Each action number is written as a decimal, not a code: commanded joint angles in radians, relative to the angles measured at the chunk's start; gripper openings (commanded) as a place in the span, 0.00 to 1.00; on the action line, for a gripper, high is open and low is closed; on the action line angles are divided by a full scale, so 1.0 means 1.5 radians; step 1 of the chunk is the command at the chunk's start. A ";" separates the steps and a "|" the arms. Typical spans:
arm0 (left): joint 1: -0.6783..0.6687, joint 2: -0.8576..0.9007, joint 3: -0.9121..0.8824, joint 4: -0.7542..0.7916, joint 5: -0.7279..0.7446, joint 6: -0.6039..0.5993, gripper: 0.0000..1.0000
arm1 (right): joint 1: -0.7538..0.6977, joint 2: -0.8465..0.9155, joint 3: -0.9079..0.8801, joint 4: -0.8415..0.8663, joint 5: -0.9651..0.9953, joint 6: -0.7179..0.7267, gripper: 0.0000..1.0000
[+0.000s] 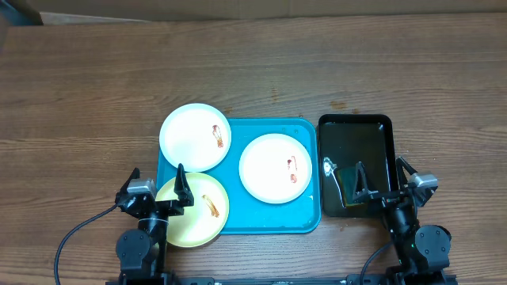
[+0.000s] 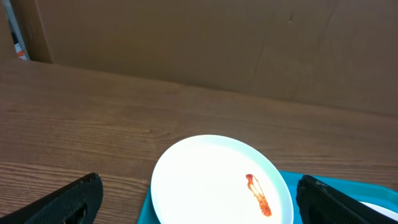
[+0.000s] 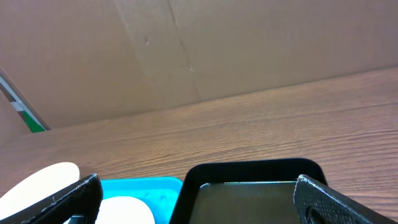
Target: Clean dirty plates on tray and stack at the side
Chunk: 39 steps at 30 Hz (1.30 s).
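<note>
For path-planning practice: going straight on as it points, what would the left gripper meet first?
Can't be sure: the left white plate, sauce-smeared, is straight ahead of the left gripper, but how high the gripper sits is unclear, so it might meet that plate or pass over it.

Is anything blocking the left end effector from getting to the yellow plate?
No, nothing I can see. The left end effector is open right by the yellow plate, with nothing lying between them.

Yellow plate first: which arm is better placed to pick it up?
Left. The left gripper, open, is right at the yellow plate, one finger over its rim. The right gripper, also open, is over the black tray, across the blue tray from that plate.
</note>
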<state>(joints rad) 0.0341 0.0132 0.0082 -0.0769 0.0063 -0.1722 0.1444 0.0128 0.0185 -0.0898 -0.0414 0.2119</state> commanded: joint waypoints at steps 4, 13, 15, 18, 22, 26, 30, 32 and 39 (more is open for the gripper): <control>-0.003 -0.006 -0.002 -0.001 0.001 0.012 1.00 | -0.002 -0.007 -0.007 0.005 0.001 -0.002 1.00; -0.003 -0.006 -0.002 -0.001 0.001 0.013 1.00 | -0.002 -0.007 -0.007 0.005 0.001 -0.002 1.00; -0.003 -0.006 -0.002 -0.001 0.001 0.013 1.00 | -0.002 -0.007 -0.007 0.005 0.001 -0.002 1.00; -0.003 -0.006 -0.002 -0.001 0.001 0.013 1.00 | -0.002 -0.007 -0.007 0.005 0.001 -0.002 1.00; -0.003 -0.006 -0.002 -0.001 0.001 0.012 1.00 | -0.002 -0.007 -0.007 0.005 0.001 -0.002 1.00; -0.003 -0.006 -0.002 -0.001 0.001 0.013 1.00 | -0.002 -0.007 -0.007 0.013 -0.012 0.010 1.00; -0.003 -0.006 -0.002 -0.001 0.001 0.012 1.00 | -0.002 -0.007 0.002 0.010 -0.088 0.026 1.00; -0.003 -0.006 -0.002 -0.001 0.001 0.012 0.99 | -0.002 -0.007 0.029 -0.018 -0.098 0.029 1.00; -0.003 -0.006 -0.002 -0.001 0.001 0.013 1.00 | -0.002 0.048 0.241 -0.213 -0.054 0.031 1.00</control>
<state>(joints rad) 0.0341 0.0132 0.0082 -0.0765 0.0063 -0.1722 0.1448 0.0380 0.2134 -0.3573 -0.1497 0.2501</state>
